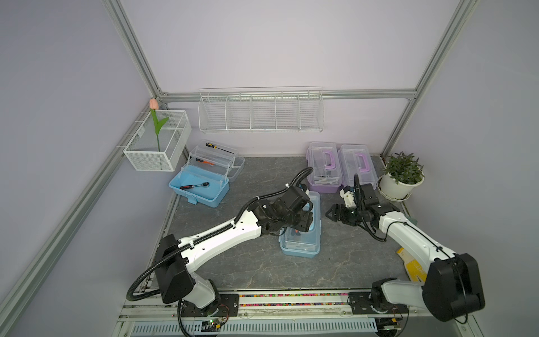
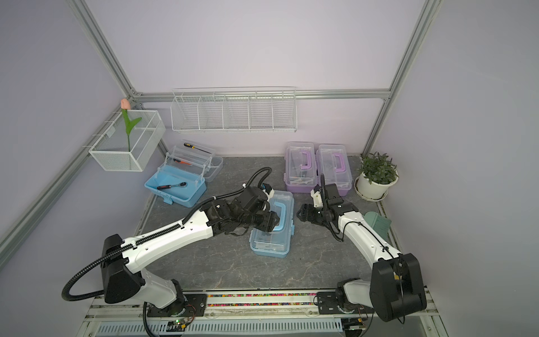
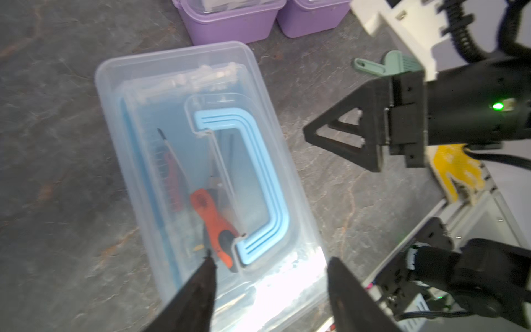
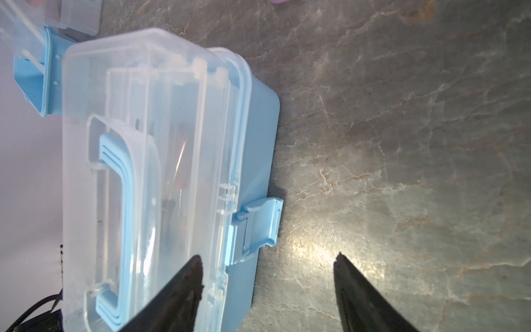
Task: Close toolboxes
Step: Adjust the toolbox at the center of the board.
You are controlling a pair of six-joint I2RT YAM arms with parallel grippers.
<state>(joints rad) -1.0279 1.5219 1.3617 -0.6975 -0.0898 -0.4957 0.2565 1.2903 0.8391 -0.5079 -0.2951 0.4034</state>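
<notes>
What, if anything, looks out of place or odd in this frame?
Two things. The back-left blue toolbox stands wide open, trays fanned out, a screwdriver lying on its top tier. The centre blue toolbox has its lid down, but its latch juts outward in the right wrist view, apparently not snapped.

Tabletop (image 1: pixel 233 268): dk grey, pale marble veins. Near toolbox (image 1: pixel 300 245) & open toolbox (image 1: pixel 201 189): lt blue, clear lids. Back toolbox (image 1: pixel 322 175) & its neighbour (image 1: pixel 358 172): purple. Screwdriver (image 3: pixel 212 218): orange/blk.
</notes>
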